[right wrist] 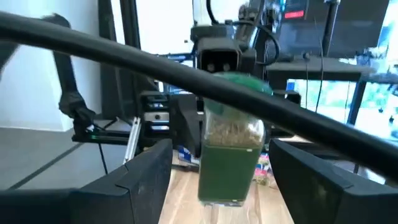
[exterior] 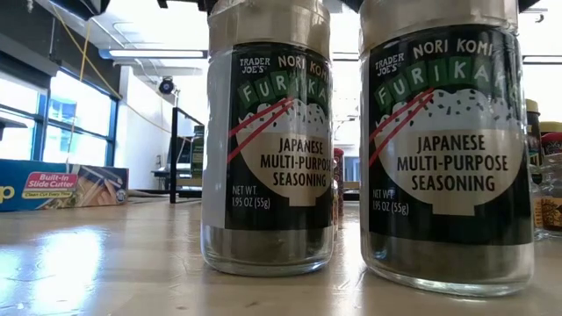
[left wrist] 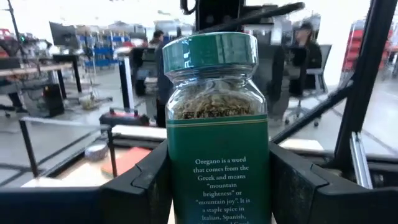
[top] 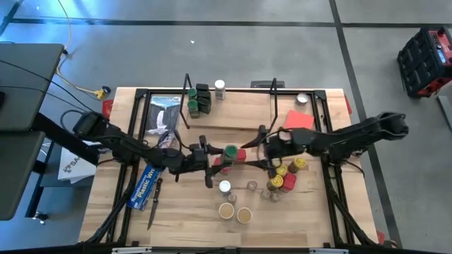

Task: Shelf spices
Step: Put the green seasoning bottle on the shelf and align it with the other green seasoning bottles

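Note:
A green-lidded oregano jar (left wrist: 214, 124) stands upright between the fingers of my left gripper (top: 219, 156), which is shut on it over the middle of the table. My right gripper (top: 263, 144) faces the same jar (right wrist: 229, 149) from the table's right, open. Its fingers stand on either side of the jar and short of it, touching nothing. The shelf (top: 240, 113), a black wire frame on a wooden board, stands at the far side. It carries several green jars (top: 198, 99) and a white-lidded jar (top: 219, 86). Other spices (top: 282, 175) stand in a cluster below my right gripper. My left gripper pinches the oregano jar's labelled body (left wrist: 180, 180) between its two fingers, one on each side, below the lid. The fingers come level from the table's left. The jar stays upright with its lid up. Its bottom is hidden in the left wrist view.
A blue plastic-wrap box (top: 148, 185) lies at the near left and a red card (top: 298, 118) at the far right. Two tan-lidded jars (top: 234, 212) stand near the front. Two furikake jars (exterior: 268, 149) fill the low view. A black bar (right wrist: 124, 53) crosses the right wrist view.

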You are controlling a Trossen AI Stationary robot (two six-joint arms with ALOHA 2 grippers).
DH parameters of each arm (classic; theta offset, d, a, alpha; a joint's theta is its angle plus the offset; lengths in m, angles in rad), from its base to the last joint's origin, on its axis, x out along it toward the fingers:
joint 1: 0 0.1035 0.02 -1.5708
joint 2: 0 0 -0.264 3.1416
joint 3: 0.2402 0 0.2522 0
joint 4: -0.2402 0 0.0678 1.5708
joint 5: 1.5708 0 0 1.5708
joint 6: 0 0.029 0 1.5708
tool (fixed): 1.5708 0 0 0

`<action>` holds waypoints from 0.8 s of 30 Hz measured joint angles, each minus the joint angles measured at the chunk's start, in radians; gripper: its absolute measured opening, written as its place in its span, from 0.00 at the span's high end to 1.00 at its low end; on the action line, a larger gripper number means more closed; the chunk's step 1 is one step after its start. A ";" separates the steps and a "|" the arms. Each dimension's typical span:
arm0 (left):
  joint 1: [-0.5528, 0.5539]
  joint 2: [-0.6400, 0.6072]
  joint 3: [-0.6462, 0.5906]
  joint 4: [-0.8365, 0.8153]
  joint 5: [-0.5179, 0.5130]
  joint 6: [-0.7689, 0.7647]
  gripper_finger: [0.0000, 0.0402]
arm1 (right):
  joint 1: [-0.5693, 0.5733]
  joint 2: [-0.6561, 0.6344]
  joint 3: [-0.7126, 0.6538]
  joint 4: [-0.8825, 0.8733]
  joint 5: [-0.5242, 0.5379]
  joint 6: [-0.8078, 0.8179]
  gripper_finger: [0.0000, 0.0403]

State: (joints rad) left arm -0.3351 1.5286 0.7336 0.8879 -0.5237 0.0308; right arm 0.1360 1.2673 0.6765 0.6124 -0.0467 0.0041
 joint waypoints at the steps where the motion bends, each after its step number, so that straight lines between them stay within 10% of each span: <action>1: 0.000 0.010 0.001 0.021 0.000 0.010 0.52 | -0.001 0.026 0.023 -0.002 0.001 0.000 0.35; 24: -0.008 0.031 0.001 0.048 -0.014 0.034 0.47 | -0.003 0.160 0.155 -0.013 -0.020 0.021 0.57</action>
State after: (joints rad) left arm -0.3427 1.5599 0.7346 0.9361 -0.5372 0.0649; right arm 0.1329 1.4277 0.8310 0.5994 -0.0663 0.0247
